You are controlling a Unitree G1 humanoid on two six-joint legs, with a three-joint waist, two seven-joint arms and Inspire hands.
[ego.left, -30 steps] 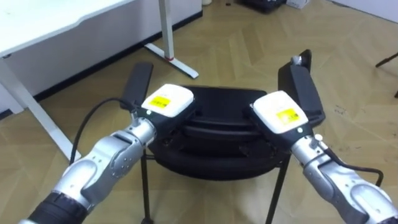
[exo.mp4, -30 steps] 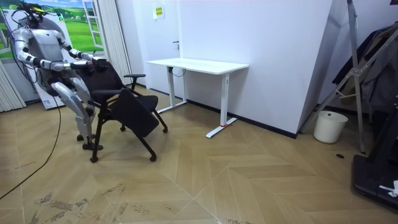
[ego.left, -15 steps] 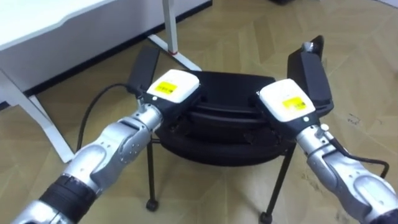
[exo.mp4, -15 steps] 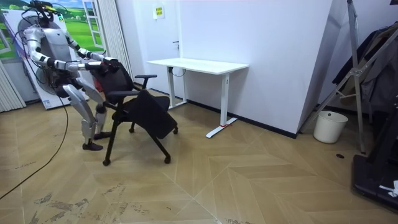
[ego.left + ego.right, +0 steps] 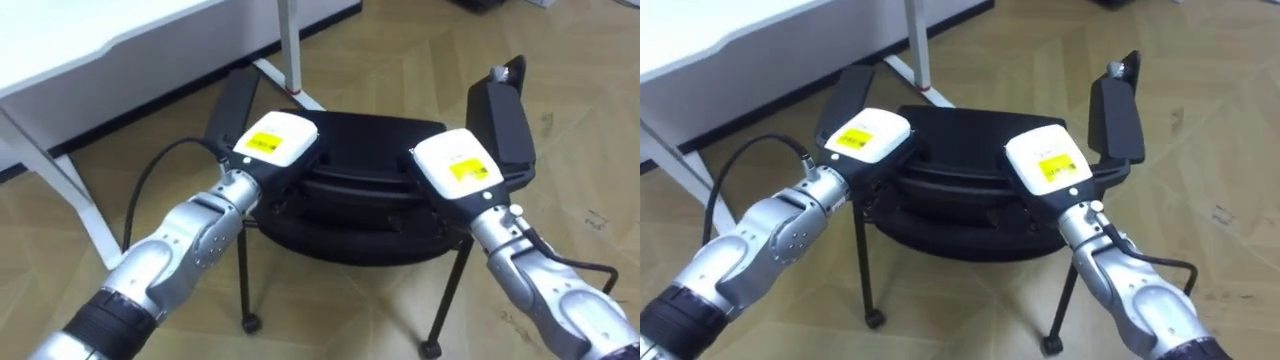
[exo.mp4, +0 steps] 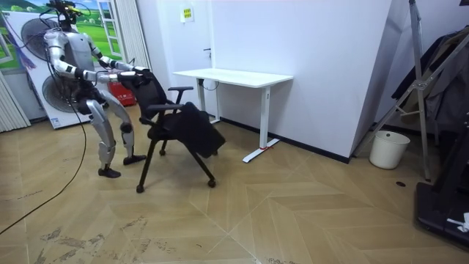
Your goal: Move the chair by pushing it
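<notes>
**Both hands on the chair's back, chair facing the desk**

Both arms reach forward, about level. The left hand [image 5: 272,145] and right hand [image 5: 458,165] lie palm-down on the top edge of the black chair [image 5: 360,225], backs up. The chair back hides their undersides, so I cannot tell whether either hand grips.

The chair stands on the wood floor [image 6: 293,213] just before the robot. Its seat and armrests [image 5: 232,105] point away, toward the white desk [image 6: 234,75], and the seat tips forward and down.

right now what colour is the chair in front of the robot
Black: the chair is black in seat, back, armrests and legs. The room view shows it best.
</notes>
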